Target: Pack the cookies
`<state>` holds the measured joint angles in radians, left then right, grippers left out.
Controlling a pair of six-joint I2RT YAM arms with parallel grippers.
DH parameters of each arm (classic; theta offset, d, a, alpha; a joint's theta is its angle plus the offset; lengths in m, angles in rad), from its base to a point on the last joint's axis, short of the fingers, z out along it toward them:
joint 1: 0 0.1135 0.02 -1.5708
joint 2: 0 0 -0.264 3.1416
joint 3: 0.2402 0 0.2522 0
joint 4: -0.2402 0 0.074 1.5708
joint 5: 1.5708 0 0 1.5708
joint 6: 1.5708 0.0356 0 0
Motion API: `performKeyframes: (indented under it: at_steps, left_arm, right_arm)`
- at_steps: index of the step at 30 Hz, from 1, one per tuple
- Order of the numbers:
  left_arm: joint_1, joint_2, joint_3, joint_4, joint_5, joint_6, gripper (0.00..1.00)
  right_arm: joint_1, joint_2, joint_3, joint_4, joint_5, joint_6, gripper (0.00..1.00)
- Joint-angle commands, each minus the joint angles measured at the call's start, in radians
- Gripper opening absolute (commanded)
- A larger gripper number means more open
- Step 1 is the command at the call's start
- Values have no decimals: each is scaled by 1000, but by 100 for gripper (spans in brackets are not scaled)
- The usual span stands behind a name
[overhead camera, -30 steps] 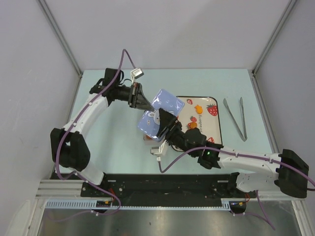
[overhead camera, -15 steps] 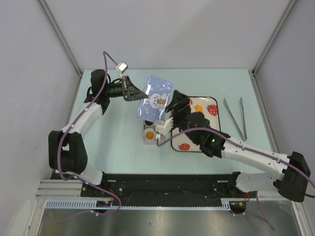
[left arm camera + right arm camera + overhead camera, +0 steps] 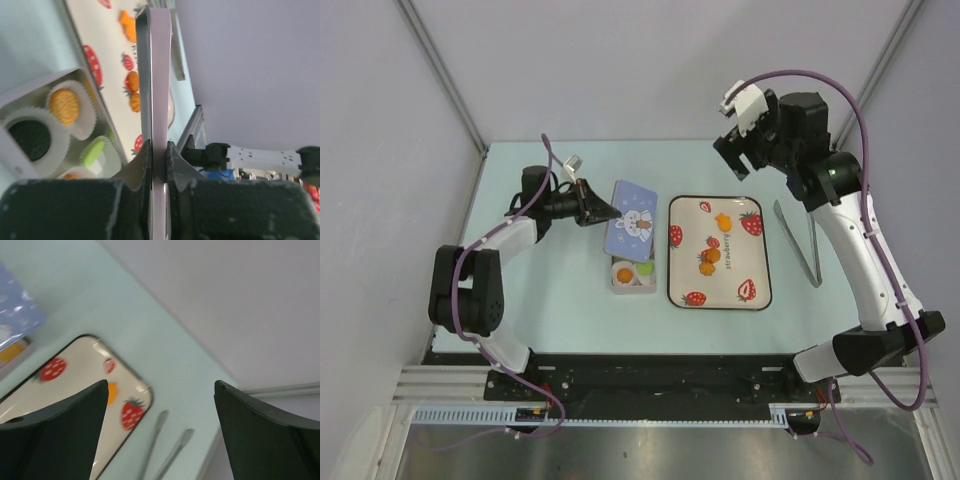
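An open tin box [image 3: 632, 283] sits left of the tray and holds the cookies in white paper cups. In the left wrist view I see an orange cookie [image 3: 64, 106], a black one [image 3: 30, 137], a green one [image 3: 92, 152] and the edge of another orange one [image 3: 70, 175]. My left gripper [image 3: 597, 208] [image 3: 159, 150] is shut on the edge of the blue rabbit lid [image 3: 632, 222] [image 3: 159, 75], which hangs over the box's far part. My right gripper [image 3: 738, 155] [image 3: 160, 384] is open and empty, raised high at the back right.
A strawberry-print tray [image 3: 752, 262] [image 3: 75, 375] lies right of the box with three small orange pieces [image 3: 710, 256] on it. Metal tongs [image 3: 800, 240] [image 3: 165, 445] lie right of the tray. Grey walls close in the table on three sides.
My right arm left the lid and swung up to the back right. My left gripper brought the lid lower in the air over the box's far part.
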<state>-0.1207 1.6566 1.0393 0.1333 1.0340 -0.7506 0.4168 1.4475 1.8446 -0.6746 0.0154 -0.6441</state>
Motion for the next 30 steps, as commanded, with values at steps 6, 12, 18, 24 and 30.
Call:
performKeyframes:
  at_steps: [6, 12, 18, 24, 30]
  left_arm:
    - [7, -78, -137, 89, -160, -29, 0]
    - [7, -61, -179, 196, -143, -134, 0]
    - [7, -41, -217, 340, -109, -248, 0]
    - [1, -21, -254, 475, -88, -372, 0]
    - [-39, 15, -254, 603, -68, -461, 0]
  right_arm:
    - [-105, -55, -321, -111, -616, 325, 90]
    - [-92, -55, -462, 41, -749, 442, 86]
    - [-44, -29, -551, 194, -756, 518, 85]
    - [0, 27, -614, 331, -736, 570, 84]
    - [16, 73, -631, 405, -707, 586, 83]
